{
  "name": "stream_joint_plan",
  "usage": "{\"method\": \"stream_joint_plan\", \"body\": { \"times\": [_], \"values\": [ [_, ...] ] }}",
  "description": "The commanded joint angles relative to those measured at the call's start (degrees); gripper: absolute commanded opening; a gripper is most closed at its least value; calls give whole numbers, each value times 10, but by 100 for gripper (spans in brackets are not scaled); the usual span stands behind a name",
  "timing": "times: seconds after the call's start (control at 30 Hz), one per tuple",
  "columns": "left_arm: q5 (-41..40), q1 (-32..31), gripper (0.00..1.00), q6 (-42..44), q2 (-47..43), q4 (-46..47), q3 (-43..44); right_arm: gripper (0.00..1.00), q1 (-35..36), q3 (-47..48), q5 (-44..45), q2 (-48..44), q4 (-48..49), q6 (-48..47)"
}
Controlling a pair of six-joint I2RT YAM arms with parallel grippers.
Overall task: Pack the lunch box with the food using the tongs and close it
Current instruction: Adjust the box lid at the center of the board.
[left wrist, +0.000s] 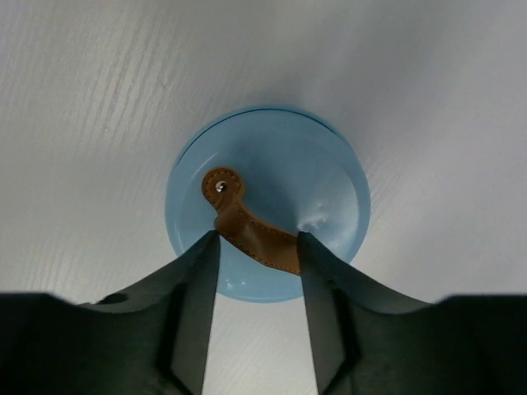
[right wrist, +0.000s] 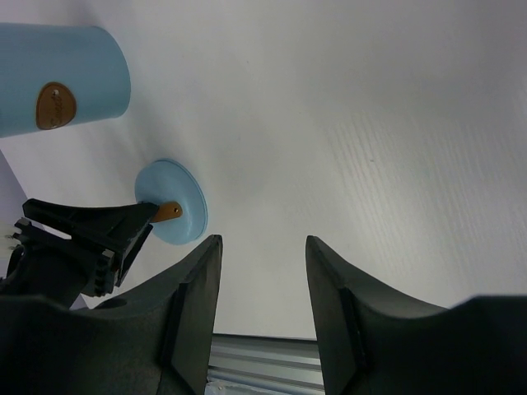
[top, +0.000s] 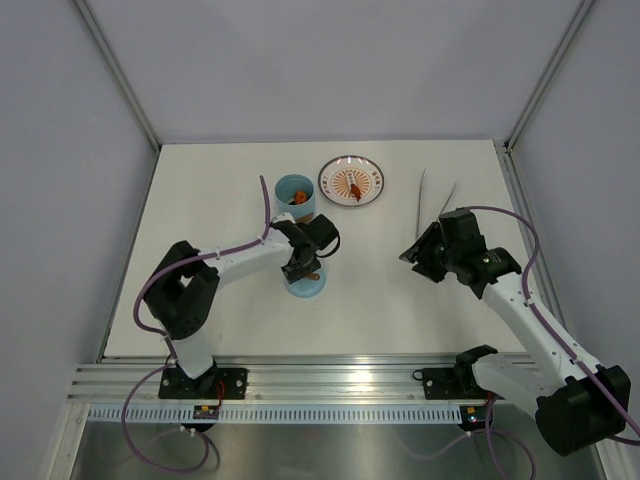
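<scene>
While left hand (left wrist: pixel 257 240) straddles brown tab (left wrist: pixel 247 226) on lid (left wrist: pixel 276 152), lunch box (right wrist: pixel 82 70) label (right wrist: pixel 55 105) illegible.

A tall light-blue plastic lunch box (top: pixel 280 190) stands upright and open near the counter's (top: pixel 210 190) far edge, red-orange food (top: pixel 299 198) inside. Its round blue lid (left wrist: pixel 280 164) lies flat just nearer, brown tab (left wrist: pixel 247 230) up. Slim silver tongs (top: pixel 421 205) lie toward the far right corner.

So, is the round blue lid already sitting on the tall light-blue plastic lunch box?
No, the lid lies on the table beside the open lunch box.
</scene>
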Motion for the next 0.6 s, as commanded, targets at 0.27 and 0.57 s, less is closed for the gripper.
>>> {"method": "stream_joint_plan", "body": {
  "times": [0.27,0.57],
  "values": [
    [43,4,17,167,13,43,1,53,-5,-9,-9,-8,23,-10],
    [99,4,64,296,-5,86,-22,53,-4,-10,-14,-4,28,-13]
  ]
}}
